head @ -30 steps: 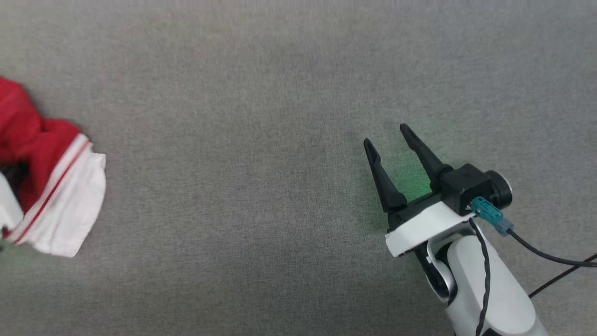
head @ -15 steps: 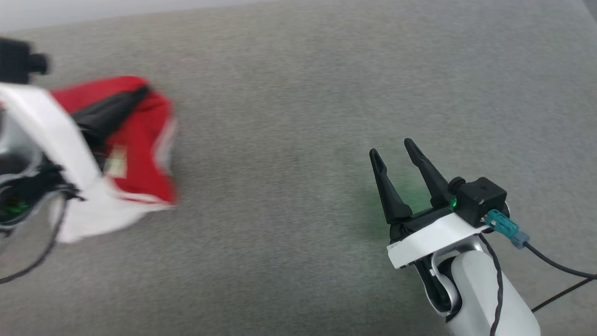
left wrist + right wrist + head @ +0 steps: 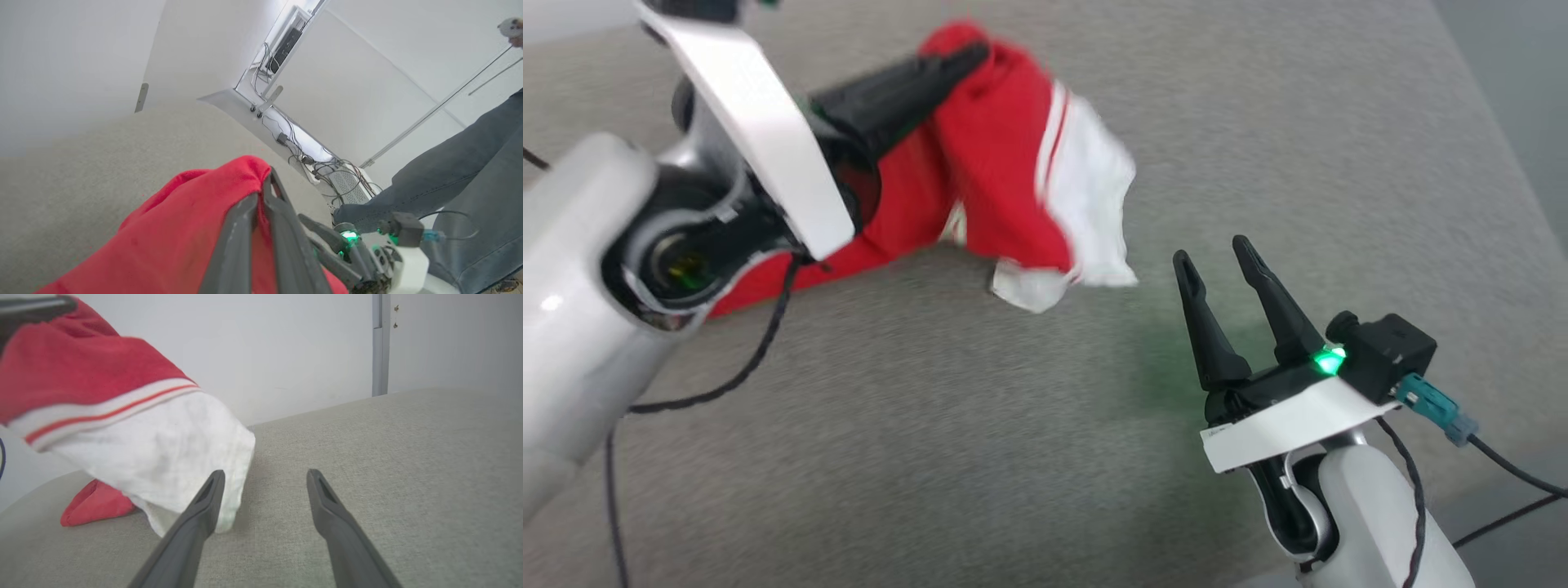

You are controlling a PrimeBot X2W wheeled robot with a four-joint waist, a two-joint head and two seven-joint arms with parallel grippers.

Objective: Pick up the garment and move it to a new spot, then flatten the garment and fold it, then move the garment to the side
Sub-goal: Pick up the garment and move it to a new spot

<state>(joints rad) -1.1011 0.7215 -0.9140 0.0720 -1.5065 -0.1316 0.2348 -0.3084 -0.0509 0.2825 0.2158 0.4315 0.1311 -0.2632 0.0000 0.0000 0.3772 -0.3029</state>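
Your left gripper (image 3: 968, 59) is clamped shut on the garment (image 3: 996, 163), with the red knit bunched around its two fingers near the far edge of the grey cloth-covered surface (image 3: 931, 425). In the left wrist view the fingers (image 3: 241, 228) press together with red cloth draped over them. Most of the shirt hangs in the air from that grip. A red tail of it rests on the surface below, and a white sleeve dangles towards the middle.

Your right gripper (image 3: 1213, 253) sits low over the surface towards the near right corner, with its fingers spread apart and nothing between them. In its own wrist view the white sleeve hangs just beside one finger (image 3: 204, 506); you cannot tell whether they touch.

So you are partway through the first step. The pickup looks done, but the garment is not yet set down at a new spot. It is crumpled and doubled over itself, so everything after that is left: spreading it flat, folding it, and moving it to the side.
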